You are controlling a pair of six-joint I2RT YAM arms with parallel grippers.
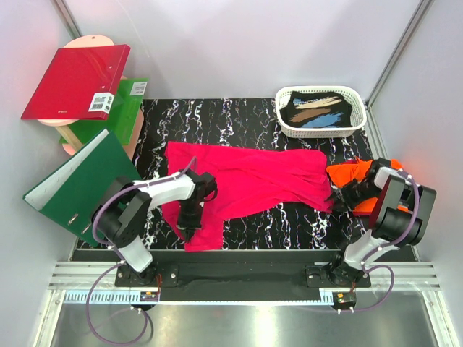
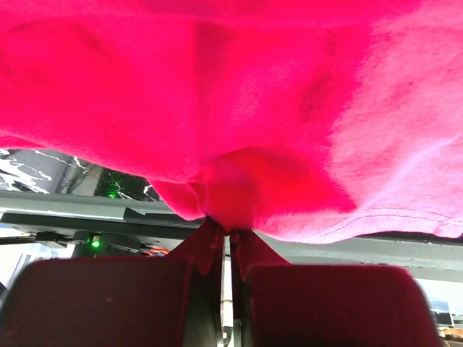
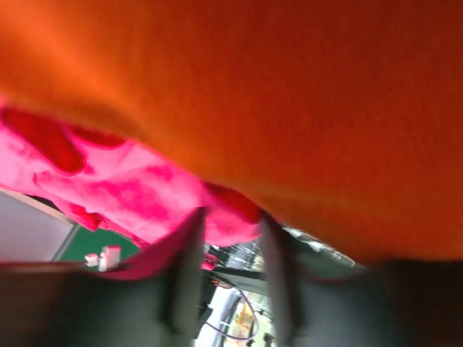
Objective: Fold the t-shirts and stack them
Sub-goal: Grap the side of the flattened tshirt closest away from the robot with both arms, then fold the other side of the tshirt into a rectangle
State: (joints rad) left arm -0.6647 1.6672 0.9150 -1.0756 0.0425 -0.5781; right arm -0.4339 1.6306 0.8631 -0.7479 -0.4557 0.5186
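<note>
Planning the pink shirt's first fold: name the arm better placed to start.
Left. The left gripper is shut on the pink t-shirt at its near hem; the right gripper only straddles cloth, jaws apart.

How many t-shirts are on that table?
3: a pink t-shirt spread across the middle, an orange t-shirt bunched at the right edge, a red one beneath it. Dark cloth in the basket might be another.

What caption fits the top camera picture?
Left gripper pinches the pink shirt at its near edge; right gripper straddles its right end, beside the orange shirt.
</note>
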